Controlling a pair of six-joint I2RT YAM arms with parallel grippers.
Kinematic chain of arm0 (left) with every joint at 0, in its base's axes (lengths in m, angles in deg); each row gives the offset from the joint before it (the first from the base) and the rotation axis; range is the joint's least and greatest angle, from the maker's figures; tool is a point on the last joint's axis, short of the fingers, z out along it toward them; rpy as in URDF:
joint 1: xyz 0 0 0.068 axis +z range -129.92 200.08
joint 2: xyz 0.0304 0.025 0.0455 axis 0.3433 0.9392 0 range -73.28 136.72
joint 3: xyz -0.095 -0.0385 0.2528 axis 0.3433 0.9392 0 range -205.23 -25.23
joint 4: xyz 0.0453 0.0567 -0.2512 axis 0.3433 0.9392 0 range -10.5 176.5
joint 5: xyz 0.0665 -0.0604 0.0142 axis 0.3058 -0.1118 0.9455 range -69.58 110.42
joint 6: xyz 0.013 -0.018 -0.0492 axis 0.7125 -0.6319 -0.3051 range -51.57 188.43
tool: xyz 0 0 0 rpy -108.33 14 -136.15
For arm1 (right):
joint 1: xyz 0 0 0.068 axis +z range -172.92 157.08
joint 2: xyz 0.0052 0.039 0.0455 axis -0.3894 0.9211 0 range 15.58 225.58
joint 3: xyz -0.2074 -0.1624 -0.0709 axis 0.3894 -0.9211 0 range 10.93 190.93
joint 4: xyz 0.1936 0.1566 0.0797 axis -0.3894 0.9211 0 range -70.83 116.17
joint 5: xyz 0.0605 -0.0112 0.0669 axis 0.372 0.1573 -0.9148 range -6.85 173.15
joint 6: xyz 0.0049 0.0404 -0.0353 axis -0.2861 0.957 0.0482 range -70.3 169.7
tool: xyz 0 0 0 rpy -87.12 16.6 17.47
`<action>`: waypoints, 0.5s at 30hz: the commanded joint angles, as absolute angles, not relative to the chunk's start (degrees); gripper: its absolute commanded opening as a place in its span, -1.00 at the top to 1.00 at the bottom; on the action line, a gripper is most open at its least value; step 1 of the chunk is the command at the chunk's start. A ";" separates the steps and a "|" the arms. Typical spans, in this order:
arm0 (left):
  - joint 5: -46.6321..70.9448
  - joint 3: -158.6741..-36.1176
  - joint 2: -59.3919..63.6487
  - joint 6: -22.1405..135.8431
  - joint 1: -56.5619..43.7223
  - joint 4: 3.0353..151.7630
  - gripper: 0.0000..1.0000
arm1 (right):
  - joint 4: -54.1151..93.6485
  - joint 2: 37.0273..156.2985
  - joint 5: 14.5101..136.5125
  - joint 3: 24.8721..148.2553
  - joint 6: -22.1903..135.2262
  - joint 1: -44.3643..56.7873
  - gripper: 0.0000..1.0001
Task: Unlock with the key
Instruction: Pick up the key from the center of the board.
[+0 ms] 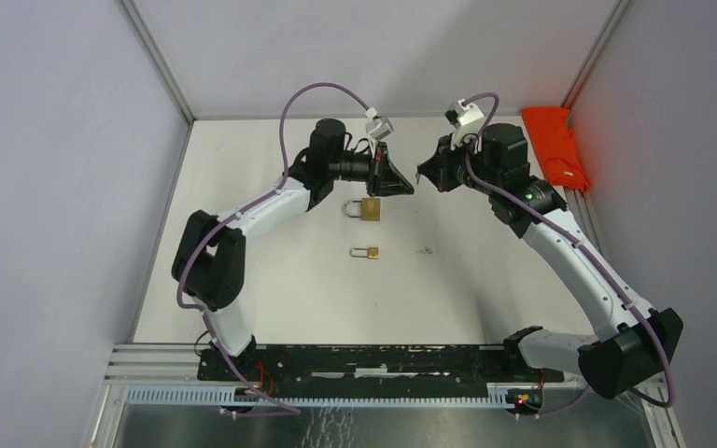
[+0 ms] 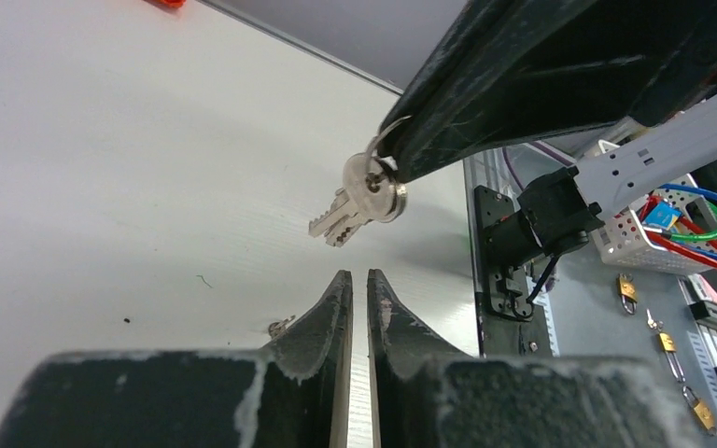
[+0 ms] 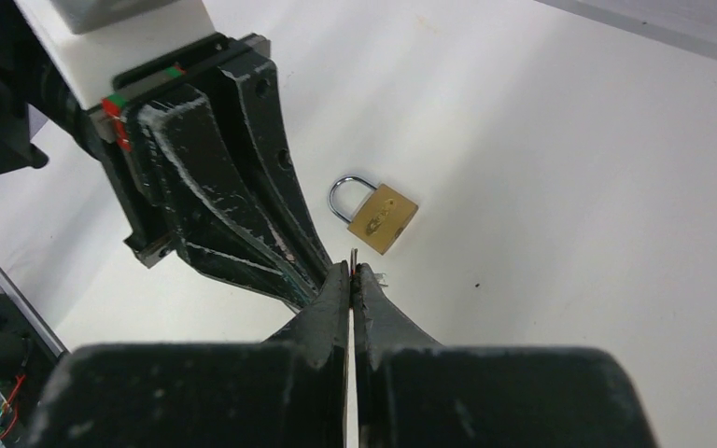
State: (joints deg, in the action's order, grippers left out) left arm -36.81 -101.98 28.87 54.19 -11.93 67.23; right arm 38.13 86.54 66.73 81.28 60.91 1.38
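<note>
A bunch of silver keys (image 2: 340, 217) hangs on a ring pinched at the tip of my right gripper (image 3: 352, 268), which is shut on it above the table. Its dark fingers (image 2: 523, 84) fill the upper right of the left wrist view. My left gripper (image 2: 358, 273) faces it tip to tip, just short of the keys. Its jaws stand a narrow slit apart with nothing between them. A brass padlock (image 1: 367, 209) lies flat on the white table (image 1: 271, 308) below the two grippers, and it shows again (image 3: 383, 217) in the right wrist view.
A smaller brass padlock (image 1: 368, 252) lies nearer the arm bases. A small bunch of keys sits to its right. A red cloth (image 1: 556, 147) lies along the right wall at the back. Grey walls close in the table on three sides.
</note>
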 commanded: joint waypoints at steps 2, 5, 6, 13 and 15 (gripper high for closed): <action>-35.35 -102.41 24.90 57.37 -12.04 68.01 0.62 | 37.19 85.06 67.49 80.96 60.28 1.65 1.00; -33.71 -102.97 25.09 57.85 -12.09 69.61 0.46 | 37.23 85.03 66.84 81.15 60.49 1.65 1.00; -33.42 -103.08 25.22 57.98 -12.14 69.73 0.41 | 37.20 85.03 66.55 81.24 60.52 1.66 1.00; -32.15 -103.98 26.17 58.17 -12.10 69.29 0.24 | 35.67 85.54 62.66 80.72 62.27 1.66 1.00; -32.38 -103.92 25.98 58.21 -12.12 68.41 0.23 | 35.31 85.63 62.17 80.55 62.48 1.67 1.00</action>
